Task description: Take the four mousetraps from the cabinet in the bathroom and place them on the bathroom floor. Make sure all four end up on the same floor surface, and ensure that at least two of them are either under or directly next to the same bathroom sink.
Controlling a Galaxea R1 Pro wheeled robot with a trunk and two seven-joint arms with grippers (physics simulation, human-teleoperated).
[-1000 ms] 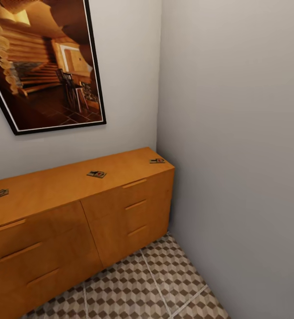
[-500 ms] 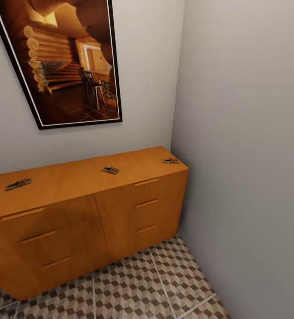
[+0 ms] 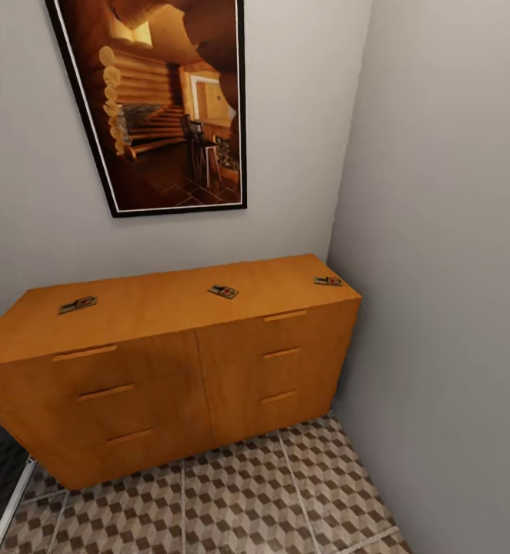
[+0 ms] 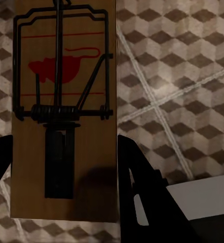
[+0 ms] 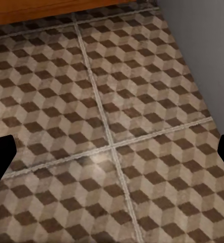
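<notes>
Three mousetraps lie on top of the orange-brown cabinet (image 3: pixel 170 369): one near its left end (image 3: pixel 78 305), one in the middle (image 3: pixel 223 292) and one at the right corner (image 3: pixel 328 281). In the left wrist view, my left gripper (image 4: pixel 64 152) is shut on another mousetrap (image 4: pixel 64 76), a wooden board with a red mouse mark and a wire spring, held above the cube-patterned bathroom floor (image 4: pixel 183 91). My right gripper (image 5: pixel 112 152) is open over the same tiles (image 5: pixel 112 101), with nothing between its fingers. The bathroom sink is out of view.
A framed picture (image 3: pixel 170 108) hangs on the wall above the cabinet. A grey side wall (image 3: pixel 455 269) closes the corner at the cabinet's right end. Patterned floor (image 3: pixel 247 500) runs in front of the drawers. A white slab edge (image 4: pixel 203 195) shows under the left gripper.
The head view has swung left, so the cabinet's whole left end and front now show. The three mousetraps on top have not moved on the cabinet.
</notes>
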